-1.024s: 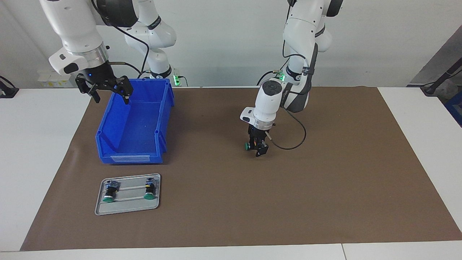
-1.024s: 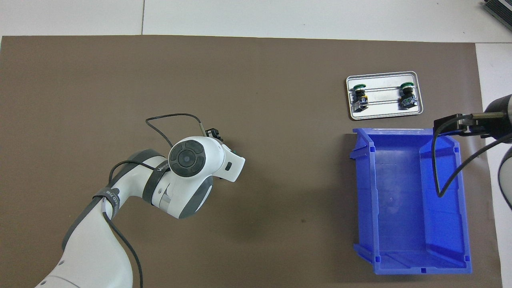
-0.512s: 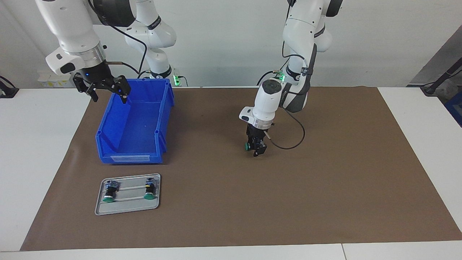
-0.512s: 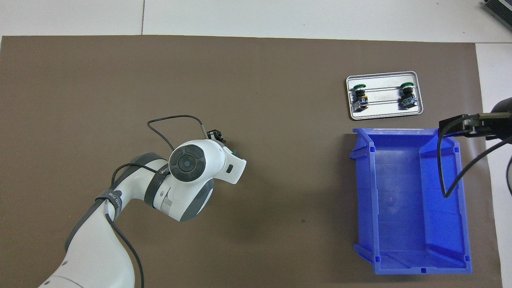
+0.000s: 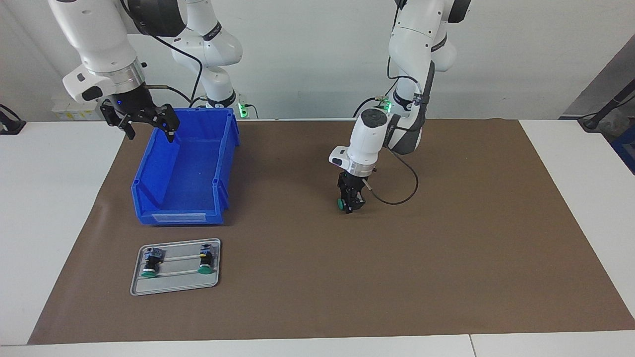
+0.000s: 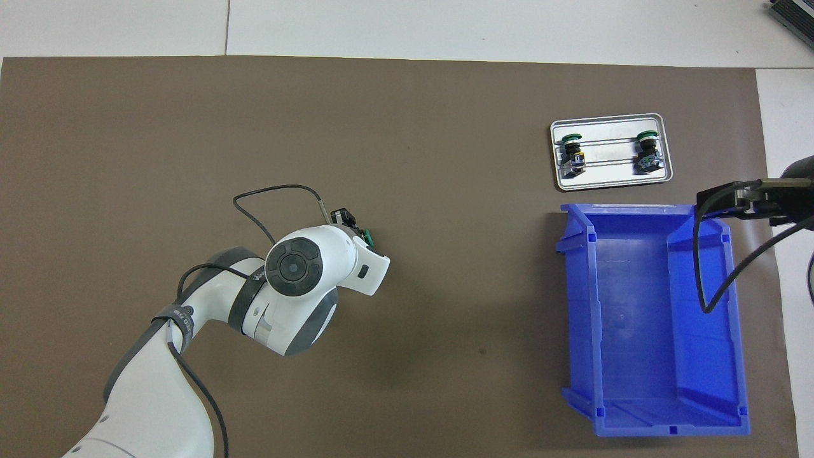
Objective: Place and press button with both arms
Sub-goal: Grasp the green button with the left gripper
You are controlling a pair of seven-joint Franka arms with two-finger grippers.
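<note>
A button (image 5: 341,203) with a green cap lies on its side on the brown mat (image 5: 446,248), near the middle of the table. My left gripper (image 5: 351,202) points straight down over it, its fingers shut on the button's black body. In the overhead view the left wrist hides most of this gripper, and only the green cap (image 6: 367,237) peeks out. My right gripper (image 5: 151,133) hangs open and holds nothing, above the edge of the blue bin nearest the tray.
The blue bin (image 5: 225,163) stands at the right arm's end of the table. Farther from the robots than the bin lies a grey metal tray (image 5: 173,290) holding two more green-capped buttons (image 5: 149,266) (image 5: 205,263). A black cable (image 5: 397,201) loops beside the left gripper.
The left gripper's fingers have closed in on the button and the hand has shifted slightly. The right gripper has barely moved over the bin's edge.
</note>
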